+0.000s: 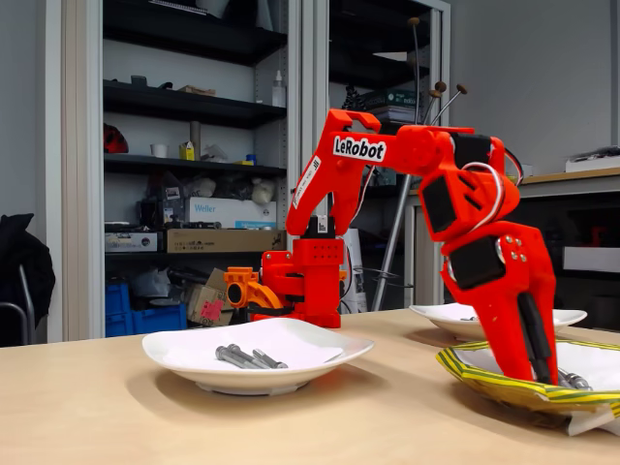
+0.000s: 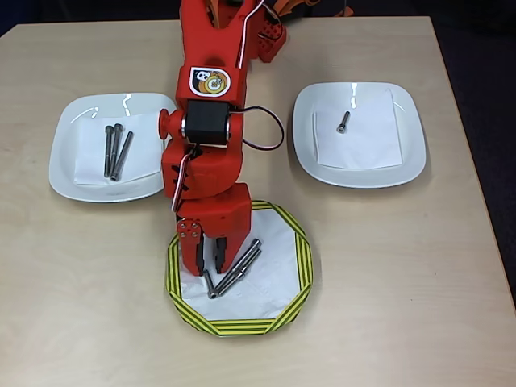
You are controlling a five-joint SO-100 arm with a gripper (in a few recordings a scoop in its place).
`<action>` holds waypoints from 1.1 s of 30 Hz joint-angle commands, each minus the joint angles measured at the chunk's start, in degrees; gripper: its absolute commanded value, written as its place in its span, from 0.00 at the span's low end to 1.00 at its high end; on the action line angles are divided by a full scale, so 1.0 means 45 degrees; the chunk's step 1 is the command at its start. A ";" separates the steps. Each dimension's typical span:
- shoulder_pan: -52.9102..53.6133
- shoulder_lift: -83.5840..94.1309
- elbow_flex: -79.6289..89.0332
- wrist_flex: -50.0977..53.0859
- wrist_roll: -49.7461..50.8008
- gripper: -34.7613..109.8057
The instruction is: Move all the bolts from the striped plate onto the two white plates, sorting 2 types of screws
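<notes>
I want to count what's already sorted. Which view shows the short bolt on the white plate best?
The overhead view: the short bolt lies in plain sight, alone on the napkin of the right white plate. In the fixed view that plate is seen edge-on behind the arm, so its rim hides nearly all of the bolt.

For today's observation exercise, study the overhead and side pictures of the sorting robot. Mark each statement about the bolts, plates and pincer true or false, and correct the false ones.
1. The left white plate in the overhead view holds three long bolts. True.
2. The right white plate holds two bolts. False: it holds one short bolt.
3. The striped plate is empty. False: several bolts lie on it.
4. The pincer is over the striped plate. True.
5. The arm is blue. False: it is red-orange.
</notes>
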 commanded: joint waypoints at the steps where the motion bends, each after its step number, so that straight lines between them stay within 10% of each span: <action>1: 0.0078 -0.0332 -0.0918 -0.0020 -0.0078 0.29; 20: -0.0098 -0.2031 -0.5430 0.3340 0.0234 0.24; 33: -0.2480 0.0527 -0.7383 0.9219 0.5488 0.24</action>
